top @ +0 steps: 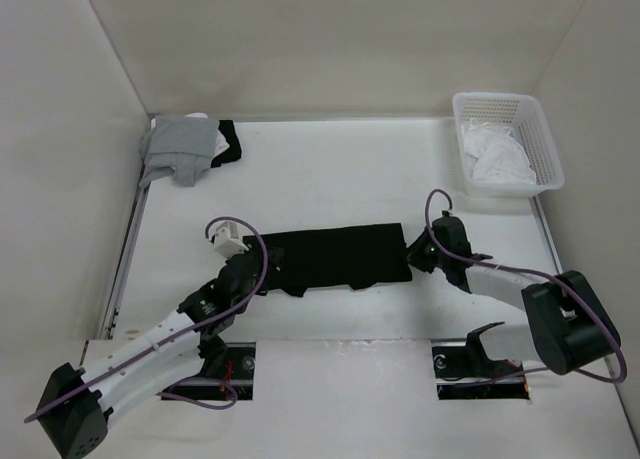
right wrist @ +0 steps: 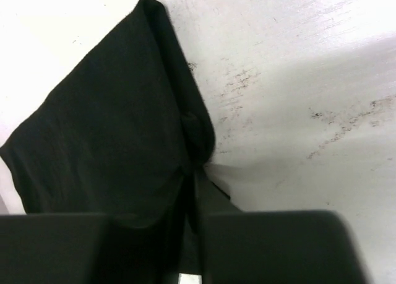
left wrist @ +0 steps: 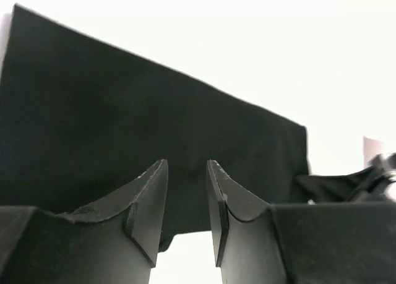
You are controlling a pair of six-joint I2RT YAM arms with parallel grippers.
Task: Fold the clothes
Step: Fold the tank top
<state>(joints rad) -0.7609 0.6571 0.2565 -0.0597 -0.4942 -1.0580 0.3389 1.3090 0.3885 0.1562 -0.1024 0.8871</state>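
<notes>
The clothes [top: 340,254] are one black garment lying as a long folded strip across the middle of the white table [top: 330,169]. My left gripper [top: 268,269] sits at the strip's left end. In the left wrist view, that left gripper [left wrist: 187,172] has its jaws apart with nothing between them, and the black fabric [left wrist: 154,111] spreads out just beyond the tips. My right gripper [top: 415,249] is at the strip's right end. The right wrist view shows the right gripper [right wrist: 192,179] shut on the middle of the end edge of the black fabric [right wrist: 111,123], down at the table.
A white mesh basket [top: 545,149] holding white cloth [top: 495,159] stands at the back right. A light grey garment [top: 185,147] lies crumpled at the back left corner, with a bit of dark fabric [top: 230,144] beside it. Walls close in the left, back and right.
</notes>
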